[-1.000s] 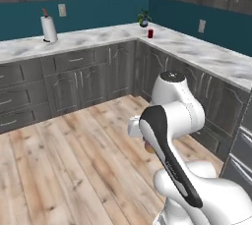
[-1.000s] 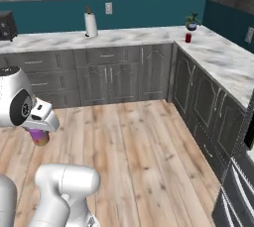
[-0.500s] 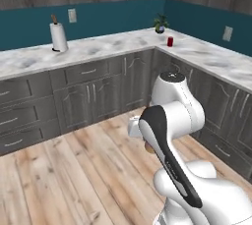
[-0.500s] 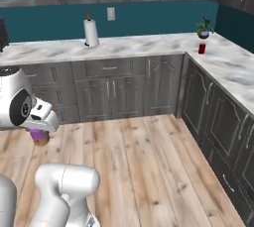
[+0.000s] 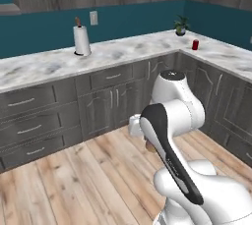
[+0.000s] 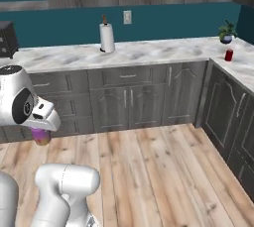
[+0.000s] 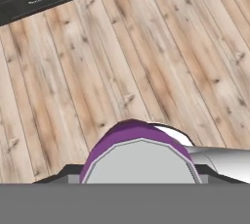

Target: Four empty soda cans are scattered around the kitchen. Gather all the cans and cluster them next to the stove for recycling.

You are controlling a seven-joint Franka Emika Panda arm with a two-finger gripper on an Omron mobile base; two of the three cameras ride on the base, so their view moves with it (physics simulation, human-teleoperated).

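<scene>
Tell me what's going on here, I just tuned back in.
The arm is carrying a purple can in its gripper, held low over the wood floor in the middle of the kitchen. A red can stands on the corner counter near a small potted plant; a paper towel roll stands further along.

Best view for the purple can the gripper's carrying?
Hand view: the purple can, silver top included, sits large and close between the gripper's fingers. Right base view gives a small piece under the hand; left base view, a sliver behind the arm.
</scene>
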